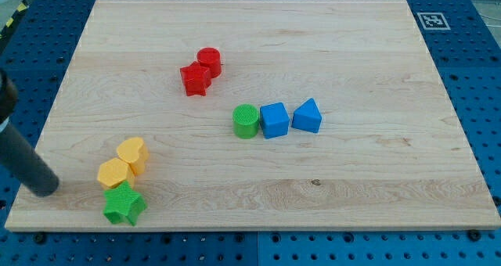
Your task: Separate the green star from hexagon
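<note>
The green star (124, 205) lies near the board's bottom-left corner. It touches the yellow hexagon (114, 173) just above it. A yellow heart (133, 152) sits against the hexagon's upper right. My tip (45, 186) is at the board's left edge, to the left of the hexagon and star, about a block's width or more away from them. The dark rod slants up and to the view's left from it.
A red cylinder (210, 61) and a red star (195, 80) touch near the top centre. A green cylinder (246, 121), a blue cube (274, 120) and a blue triangular block (308, 116) stand in a row at mid-board. The wooden board (352, 195) lies on a blue pegboard.
</note>
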